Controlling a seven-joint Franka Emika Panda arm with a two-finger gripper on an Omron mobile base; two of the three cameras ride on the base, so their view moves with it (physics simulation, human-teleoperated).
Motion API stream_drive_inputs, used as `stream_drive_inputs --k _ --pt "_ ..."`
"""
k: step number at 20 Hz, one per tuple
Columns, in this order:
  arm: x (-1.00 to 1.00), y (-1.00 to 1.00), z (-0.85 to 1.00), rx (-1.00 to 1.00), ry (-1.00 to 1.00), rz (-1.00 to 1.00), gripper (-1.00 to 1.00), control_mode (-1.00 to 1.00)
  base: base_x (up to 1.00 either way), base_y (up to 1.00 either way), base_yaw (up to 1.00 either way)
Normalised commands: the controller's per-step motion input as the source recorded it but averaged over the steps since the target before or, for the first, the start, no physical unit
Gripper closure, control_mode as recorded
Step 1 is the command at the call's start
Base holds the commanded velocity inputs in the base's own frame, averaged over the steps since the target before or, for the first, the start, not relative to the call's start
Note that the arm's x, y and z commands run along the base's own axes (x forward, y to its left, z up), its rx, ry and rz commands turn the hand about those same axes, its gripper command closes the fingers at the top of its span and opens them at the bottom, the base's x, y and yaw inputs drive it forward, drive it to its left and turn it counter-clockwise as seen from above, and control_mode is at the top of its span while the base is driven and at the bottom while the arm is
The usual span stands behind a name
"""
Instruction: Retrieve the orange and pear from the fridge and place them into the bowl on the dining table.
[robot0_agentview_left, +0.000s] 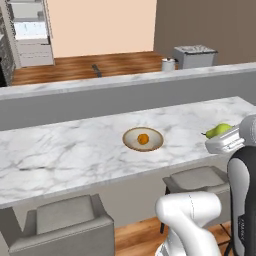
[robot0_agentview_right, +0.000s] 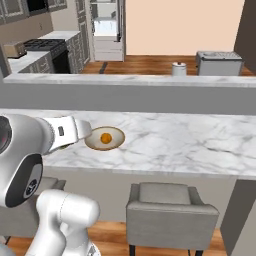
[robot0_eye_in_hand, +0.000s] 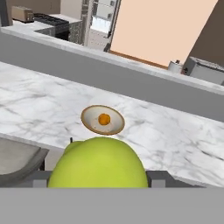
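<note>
- Pear is sitting gripped in the pincer, jaws closing on its sides; it's filling the lower middle of the hand view, stem pointing up-left.
- In left base view the pear is poking out just past the white hand, hovering over the right part of the counter, well apart from the bowl.
- Orange is already lying in the bowl, roughly at centre; in right base view the orange is sitting in the cream inside of the bowl, w/ the hand just beside the rim on the left.
- Step in hand, as I'm reading it: carrying the pear across to the bowl & dropping it in.
- Doing it well: be bringing the pear over the bowl's open side next to the orange, not on top of it; be lowering close to the cream inside before letting go, so the fruit isn't bouncing or rolling out over the shallow rim.
- Bowl is holding the orange alone so far; there's room beside it for the pear.
- Fridge is standing far back in the kitchen, past the grey ledge; door seems open, contents too small to tell.
</note>
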Motion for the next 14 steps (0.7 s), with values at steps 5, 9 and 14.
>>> stream_drive_inputs --k 5,9,14 --pt "0.49 0.0 -0.05 0.0 0.06 -0.06 1.0 -1.0 0.22 0.0 -0.03" --pt "1.0 0.0 -0.13 0.0 0.13 -0.11 1.0 -1.0 0.0 0.0 0.0" --pt "1.0 0.0 -0.22 0.0 0.12 -0.07 1.0 -1.0 0.0 0.0 0.0"
